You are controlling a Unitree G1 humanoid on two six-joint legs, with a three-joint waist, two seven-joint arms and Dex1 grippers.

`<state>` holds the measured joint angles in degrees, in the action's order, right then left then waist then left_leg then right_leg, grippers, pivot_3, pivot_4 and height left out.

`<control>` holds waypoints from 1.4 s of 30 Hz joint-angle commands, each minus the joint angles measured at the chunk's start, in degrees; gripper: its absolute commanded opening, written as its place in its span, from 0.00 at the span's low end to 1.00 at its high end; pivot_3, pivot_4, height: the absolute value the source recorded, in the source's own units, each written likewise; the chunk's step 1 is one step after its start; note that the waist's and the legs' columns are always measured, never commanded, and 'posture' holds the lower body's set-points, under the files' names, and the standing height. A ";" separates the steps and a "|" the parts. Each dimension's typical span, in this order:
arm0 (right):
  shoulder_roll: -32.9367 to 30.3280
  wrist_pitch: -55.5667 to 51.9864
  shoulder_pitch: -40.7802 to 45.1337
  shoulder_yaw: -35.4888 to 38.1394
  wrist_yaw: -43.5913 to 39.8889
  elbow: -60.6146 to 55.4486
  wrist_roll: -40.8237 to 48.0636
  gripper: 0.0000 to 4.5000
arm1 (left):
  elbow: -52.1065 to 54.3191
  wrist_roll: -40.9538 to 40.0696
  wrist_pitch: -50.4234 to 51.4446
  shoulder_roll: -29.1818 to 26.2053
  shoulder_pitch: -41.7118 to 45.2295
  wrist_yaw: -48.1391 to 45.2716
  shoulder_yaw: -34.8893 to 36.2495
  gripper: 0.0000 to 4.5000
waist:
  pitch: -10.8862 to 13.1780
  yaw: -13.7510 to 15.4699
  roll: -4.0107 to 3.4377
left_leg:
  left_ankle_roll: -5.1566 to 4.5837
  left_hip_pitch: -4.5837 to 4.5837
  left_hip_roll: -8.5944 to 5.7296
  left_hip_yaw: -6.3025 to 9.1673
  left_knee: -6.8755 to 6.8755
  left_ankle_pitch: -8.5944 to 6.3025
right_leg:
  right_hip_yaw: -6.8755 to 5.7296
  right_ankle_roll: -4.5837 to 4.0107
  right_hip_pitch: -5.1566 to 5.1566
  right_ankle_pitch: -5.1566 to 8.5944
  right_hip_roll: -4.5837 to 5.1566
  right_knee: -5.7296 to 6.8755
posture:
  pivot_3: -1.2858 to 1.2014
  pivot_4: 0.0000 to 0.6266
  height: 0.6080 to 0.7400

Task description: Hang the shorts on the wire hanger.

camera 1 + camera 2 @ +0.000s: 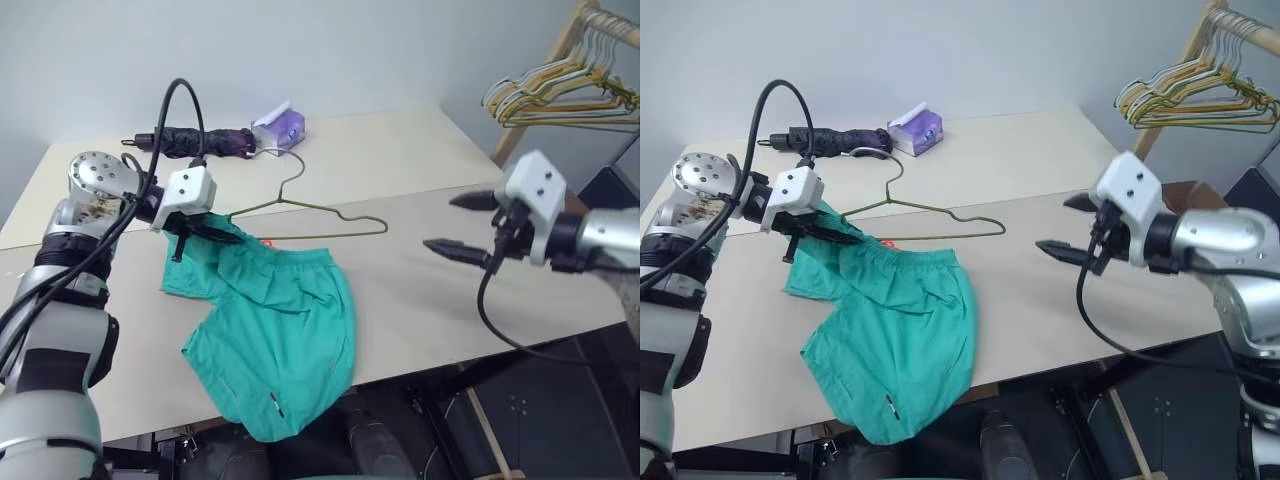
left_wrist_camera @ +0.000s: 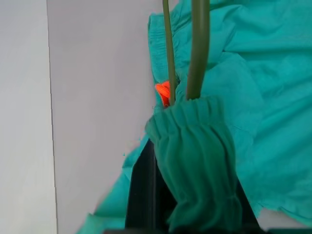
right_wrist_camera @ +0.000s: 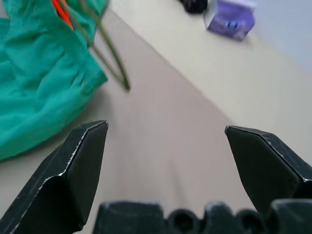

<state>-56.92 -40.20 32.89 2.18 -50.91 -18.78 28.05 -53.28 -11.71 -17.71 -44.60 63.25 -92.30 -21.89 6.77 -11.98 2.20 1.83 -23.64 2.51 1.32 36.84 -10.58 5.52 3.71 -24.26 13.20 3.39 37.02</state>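
Note:
The teal-green shorts point(image 1: 280, 330) lie on the table point(image 1: 420, 150), with one leg drooping over the front edge. The wire hanger point(image 1: 383, 229) is tilted upright behind them, its hook raised in the air. Its left end runs into the waistband. My left gripper point(image 1: 215, 233) is shut on the gathered waistband point(image 2: 195, 146). In the left wrist view two hanger wires point(image 2: 199, 48) come out of the cloth beside the orange tag point(image 2: 163, 91). My right gripper point(image 1: 442, 224) hovers open and empty above the table, right of the hanger, pointing toward it.
A dark folded umbrella point(image 1: 200, 141) and a purple tissue pack point(image 1: 280, 127) lie at the table's back. A bunch of hangers point(image 1: 560, 95) hangs on a wooden rack at the far right. Bare tabletop lies between the shorts and my right gripper.

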 commanded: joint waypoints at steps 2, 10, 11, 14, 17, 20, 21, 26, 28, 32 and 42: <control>2.32 -1.42 8.41 -6.90 -2.56 1.61 -2.49 0.99 | -0.36 -1.89 -1.66 1.96 2.23 -0.20 -1.14 0.00 | 0.00 -0.85 0.00 | 0.00 -0.06 0.00 -0.01 0.00 0.00 | 0.00 0.00 -0.05 0.00 0.00 0.01 | 0.43 0.06 1.00; 6.32 -2.43 14.81 -14.91 -5.58 5.04 -6.81 0.91 | -2.61 -1.69 -3.27 5.56 4.02 -0.20 -1.44 0.00 | 0.00 -2.36 0.00 | 0.00 -0.13 -0.03 0.02 0.01 0.00 | -0.01 0.02 -0.10 -0.01 0.03 0.02 | 0.43 0.05 1.00; 6.53 -2.58 14.99 -15.24 -5.78 5.38 -7.09 0.88 | -2.73 -1.74 -3.45 5.56 4.07 -0.20 -1.54 0.00 | 0.00 -2.54 0.00 | 0.00 -0.13 -0.02 0.03 0.01 0.00 | -0.01 0.02 -0.09 -0.01 0.03 0.02 | 0.43 0.05 1.00; 7.40 -3.21 15.12 -15.27 -6.12 5.92 -7.28 0.65 | -3.39 -1.65 -4.02 5.47 4.20 -0.20 -1.64 0.00 | 0.00 -3.14 0.00 | 0.00 -0.13 -0.03 0.04 0.01 0.00 | -0.01 0.02 -0.10 -0.01 0.03 0.04 | 0.43 0.05 1.00; 8.43 -3.30 15.42 -14.73 -6.54 6.24 -7.01 0.42 | -4.41 -1.33 -4.66 5.49 4.41 -0.20 -1.59 0.00 | 0.00 -3.52 0.00 | 0.00 -0.11 -0.03 0.04 0.01 0.00 | -0.01 0.02 -0.09 -0.01 0.03 0.06 | 0.43 0.06 1.00; 9.10 -3.31 15.74 -14.44 -7.10 6.56 -6.92 0.18 | -4.94 -1.28 -4.83 5.63 4.60 -0.20 -1.47 0.00 | 0.00 -3.97 0.00 | 0.00 -0.10 -0.03 0.04 0.01 0.00 | -0.01 0.02 -0.09 -0.01 0.02 0.08 | 0.43 0.07 1.00; 9.21 -3.16 15.76 -14.48 -7.38 6.70 -6.98 0.10 | -5.09 -1.26 -4.90 5.68 4.65 -0.20 -1.41 0.00 | 0.00 -4.10 0.00 | 0.00 -0.11 -0.03 0.04 0.01 0.00 | 0.00 0.02 -0.09 -0.01 0.03 0.08 | 0.43 0.07 1.00; 9.50 -1.62 15.82 -14.86 -9.79 7.37 -7.40 0.01 | -5.66 -1.12 -5.37 5.91 4.82 -0.20 -0.83 0.00 | 0.00 -4.31 0.00 | 0.00 -0.11 -0.03 0.06 0.01 0.00 | -0.01 0.02 -0.09 -0.01 0.03 0.07 | 0.43 0.08 1.00; 9.63 -0.42 15.69 -14.85 -10.90 7.46 -7.60 0.00 | -5.83 -1.08 -5.40 5.85 5.02 -0.20 -0.72 0.07 | 0.00 -4.37 0.00 | 0.00 -0.11 -0.03 0.05 0.01 0.00 | -0.01 0.02 -0.09 -0.01 0.03 0.08 | 0.43 0.08 1.00; 9.78 2.04 14.73 -14.53 -12.31 7.22 -7.98 0.00 | -6.02 -1.63 -4.50 5.88 5.82 -0.20 0.23 0.33 | 0.00 -4.46 0.00 | 0.00 -0.11 -0.03 0.05 0.01 0.00 | -0.01 0.02 -0.09 -0.01 0.03 0.08 | 0.43 0.09 1.00; 10.92 2.78 11.64 -12.47 -12.35 5.01 -6.55 0.00 | -10.77 2.80 -7.06 2.72 8.45 -0.13 4.65 1.00 | 0.00 -4.51 0.00 | 0.00 -0.09 -0.03 0.06 0.01 0.00 | -0.01 0.03 -0.09 -0.01 0.02 0.10 | 0.45 0.07 1.00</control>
<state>-46.25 -38.57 44.15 -12.92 -63.45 -11.36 20.51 -63.40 -9.62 -23.65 -40.14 69.50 -92.29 -19.13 6.77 -16.49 2.20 1.83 -23.73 2.48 1.38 36.85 -10.58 5.51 3.73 -24.35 13.19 3.41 37.12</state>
